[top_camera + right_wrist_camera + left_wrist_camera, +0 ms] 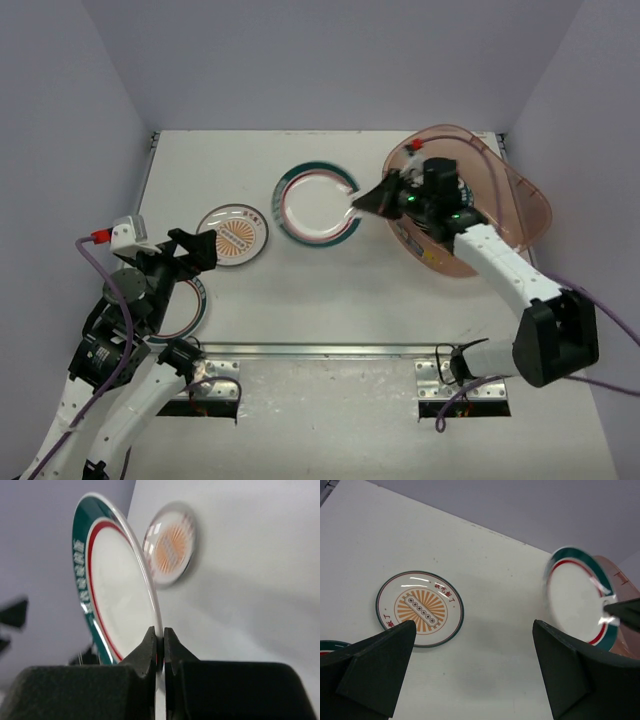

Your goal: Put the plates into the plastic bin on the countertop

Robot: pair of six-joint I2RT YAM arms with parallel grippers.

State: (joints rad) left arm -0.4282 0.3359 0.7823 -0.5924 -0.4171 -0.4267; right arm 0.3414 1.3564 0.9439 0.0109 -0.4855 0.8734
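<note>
My right gripper (360, 207) (163, 637) is shut on the right rim of a teal-rimmed plate with a red ring and lettering (318, 203) (115, 580). It holds the plate tilted above the countertop (330, 290), just left of the pink-brown plastic bin (500, 170). The same plate shows in the left wrist view (580, 605). An orange sunburst plate (232, 234) (419, 608) (172, 545) lies flat on the countertop. My left gripper (197, 250) (474, 630) is open and empty, next to the sunburst plate. A third plate (192, 305) (327, 645) lies mostly hidden under the left arm.
The bin stands at the back right; my right arm reaches over its near rim and hides most of its inside. Grey walls close in the countertop on three sides. A metal strip (320, 350) runs along the front edge.
</note>
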